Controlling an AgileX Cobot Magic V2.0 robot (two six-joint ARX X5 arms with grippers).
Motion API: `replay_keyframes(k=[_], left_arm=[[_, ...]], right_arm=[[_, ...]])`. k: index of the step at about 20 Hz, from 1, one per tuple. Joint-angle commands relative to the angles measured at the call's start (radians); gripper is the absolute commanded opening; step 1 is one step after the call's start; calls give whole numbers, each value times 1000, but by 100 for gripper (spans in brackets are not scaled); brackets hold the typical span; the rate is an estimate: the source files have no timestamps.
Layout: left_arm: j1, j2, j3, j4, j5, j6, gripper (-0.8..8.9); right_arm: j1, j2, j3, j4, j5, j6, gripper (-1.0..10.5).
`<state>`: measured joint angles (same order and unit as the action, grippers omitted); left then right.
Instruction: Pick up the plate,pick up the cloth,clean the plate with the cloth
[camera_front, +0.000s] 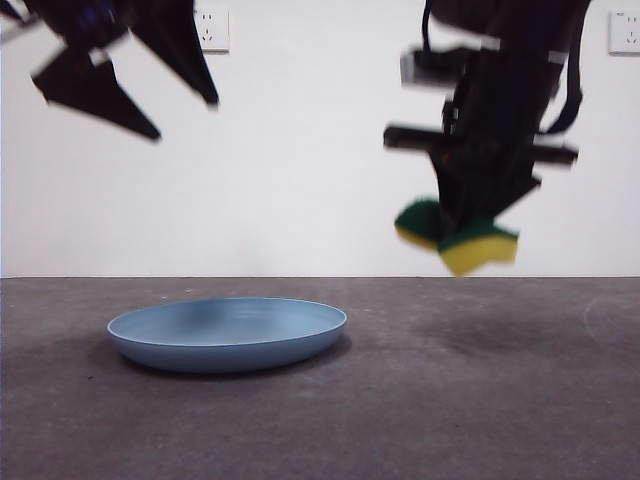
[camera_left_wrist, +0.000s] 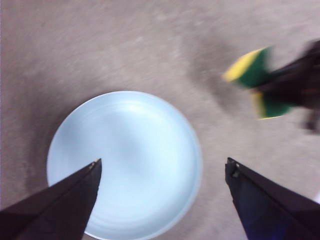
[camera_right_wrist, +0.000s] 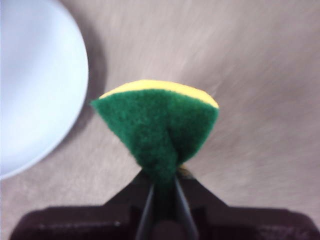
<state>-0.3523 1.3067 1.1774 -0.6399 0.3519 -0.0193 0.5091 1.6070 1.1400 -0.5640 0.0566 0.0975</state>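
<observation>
The light-blue plate (camera_front: 228, 332) lies flat on the grey table, left of centre; it also shows in the left wrist view (camera_left_wrist: 130, 160) and at the edge of the right wrist view (camera_right_wrist: 35, 85). My left gripper (camera_front: 185, 115) is open and empty, high above the plate; its jaws (camera_left_wrist: 162, 167) straddle the plate's edge from above. My right gripper (camera_front: 460, 225) is shut on the cloth (camera_front: 460, 238), a yellow and green sponge, pinched and folded, held well above the table to the right of the plate. The cloth also shows in the wrist views (camera_right_wrist: 160, 127) (camera_left_wrist: 255, 80).
The grey table (camera_front: 480, 400) runs to a white wall (camera_front: 300, 170) with power sockets (camera_front: 212, 30) at the top. Nothing else stands on the table.
</observation>
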Motion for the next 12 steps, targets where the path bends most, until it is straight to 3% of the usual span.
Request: replay_keyframes(k=[1, 4, 8, 9, 12], left_arm=[[-11, -90, 2, -38, 28, -3, 409], [-30, -205, 2, -81, 69, -8, 409], [-60, -312, 2, -110, 76, -24, 408], [-63, -328, 2, -115, 76, -34, 408], [-68, -352, 2, -129, 76, -37, 408]], right_arm=[[-24, 56, -8, 5, -19, 11, 1], [-60, 109, -8, 3, -87, 11, 5], [-77, 145, -8, 0, -107, 14, 13], [-77, 145, -8, 0, -108, 14, 49], [-77, 145, -8, -2, -107, 15, 317]])
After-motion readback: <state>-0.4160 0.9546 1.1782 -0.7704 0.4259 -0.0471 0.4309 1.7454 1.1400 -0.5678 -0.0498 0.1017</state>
